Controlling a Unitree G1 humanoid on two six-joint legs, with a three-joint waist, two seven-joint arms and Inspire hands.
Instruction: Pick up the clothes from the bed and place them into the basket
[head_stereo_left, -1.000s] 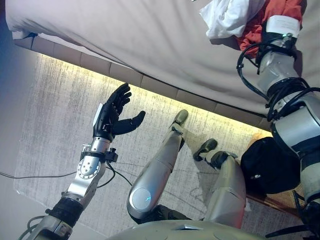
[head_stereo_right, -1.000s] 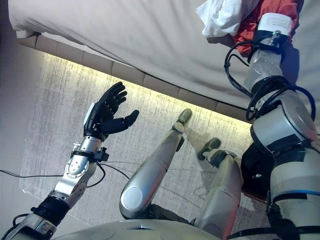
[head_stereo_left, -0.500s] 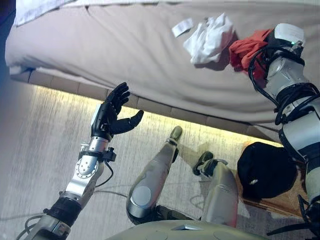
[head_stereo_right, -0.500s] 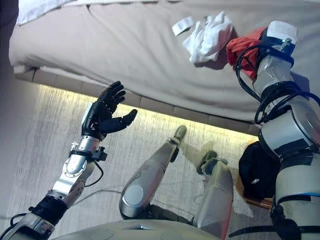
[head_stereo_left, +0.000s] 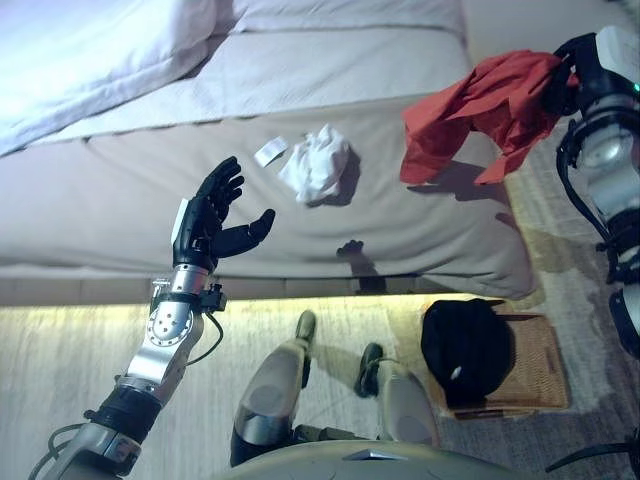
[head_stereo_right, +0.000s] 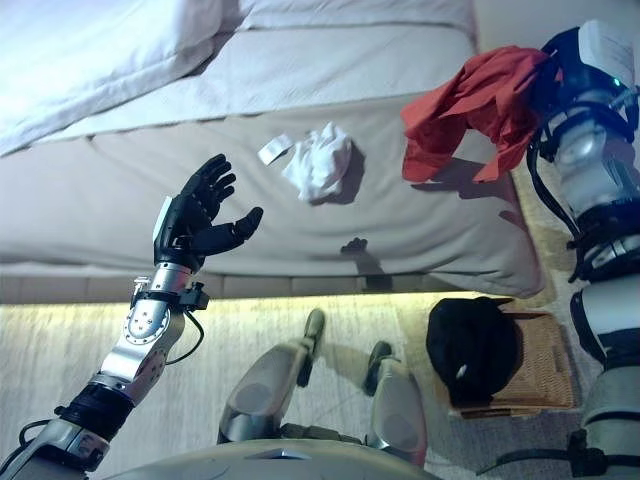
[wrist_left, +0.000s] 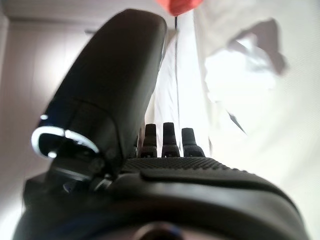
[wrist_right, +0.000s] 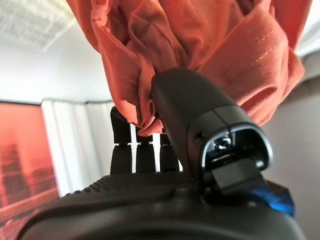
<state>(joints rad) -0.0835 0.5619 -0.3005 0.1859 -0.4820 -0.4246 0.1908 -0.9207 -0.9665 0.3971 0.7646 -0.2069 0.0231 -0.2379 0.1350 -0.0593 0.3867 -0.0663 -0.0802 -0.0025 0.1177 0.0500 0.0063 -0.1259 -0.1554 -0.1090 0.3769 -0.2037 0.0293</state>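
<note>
The red garment (head_stereo_left: 480, 110) hangs bunched in the right robot hand (wrist_right: 165, 130), lifted over the grey bed (head_stereo_left: 120, 200), its folds hiding the fingertips, while a crumpled white garment (head_stereo_left: 318, 162) lies there, the left robot hand (head_stereo_left: 210, 215) spread empty, and a wicker basket (head_stereo_left: 535, 360) on the carpet holds something black.

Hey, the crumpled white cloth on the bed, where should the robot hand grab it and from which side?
Likely from above, pinching the raised bunched middle of the white cloth: it sits in a crumpled heap on the bed, folds standing up, with the open left hand nearest.
</note>
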